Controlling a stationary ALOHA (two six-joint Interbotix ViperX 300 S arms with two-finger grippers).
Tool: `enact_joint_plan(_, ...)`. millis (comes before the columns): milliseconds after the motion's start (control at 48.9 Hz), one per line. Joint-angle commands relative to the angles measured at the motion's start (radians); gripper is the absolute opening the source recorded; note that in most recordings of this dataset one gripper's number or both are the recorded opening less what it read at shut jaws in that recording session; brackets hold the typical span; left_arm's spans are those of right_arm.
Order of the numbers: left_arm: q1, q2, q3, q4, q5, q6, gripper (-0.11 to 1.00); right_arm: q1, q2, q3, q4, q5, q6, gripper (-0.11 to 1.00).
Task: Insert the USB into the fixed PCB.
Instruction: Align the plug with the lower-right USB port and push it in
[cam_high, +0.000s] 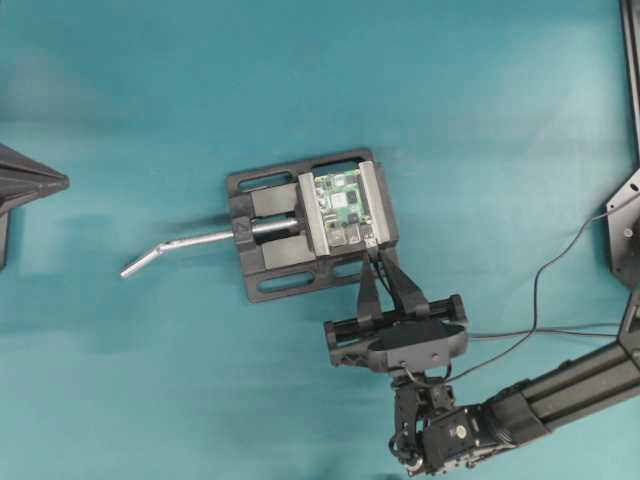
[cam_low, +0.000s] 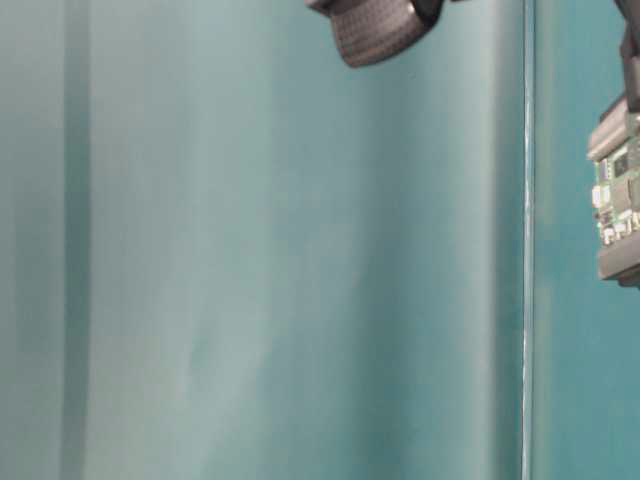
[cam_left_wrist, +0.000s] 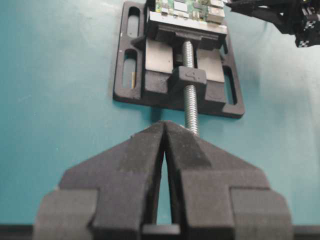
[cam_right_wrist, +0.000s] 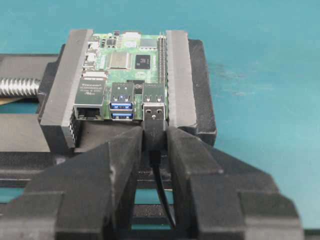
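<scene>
Two black fingers (cam_right_wrist: 125, 165) of the right gripper (cam_right_wrist: 155, 142) pinch the USB (cam_right_wrist: 154, 125) by its black body, one pad on each side, with the thin black cable (cam_right_wrist: 162, 195) trailing back between them. The plug's silver tip sits at the mouth of the rightmost port on the near edge of the fixed PCB (cam_right_wrist: 127, 65), beside two blue-tongued ports; how far in it is cannot be told. The green board is clamped between the grey jaws of a black vise (cam_high: 270, 250) on the teal worktop (cam_high: 150, 120), its silver bent handle (cam_high: 180, 247) pointing left in the overhead view. The left gripper (cam_left_wrist: 164, 165) hovers well apart, facing the vise screw (cam_left_wrist: 189, 85), its fingers pressed nearly together on nothing.
</scene>
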Motion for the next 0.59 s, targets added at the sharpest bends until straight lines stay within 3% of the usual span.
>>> enact_joint_plan(0, 0.000, 0.008, -0.014, 0.003, -0.005, -0.003, 0.06, -0.006, -0.046, -0.005, 0.002, -0.005, 0.000, 0.21)
enact_joint_plan(573, 0.000, 0.008, -0.014, 0.003, -0.005, -0.003, 0.06, -0.041, -0.054, -0.015, -0.005, -0.003, -0.011, 0.21)
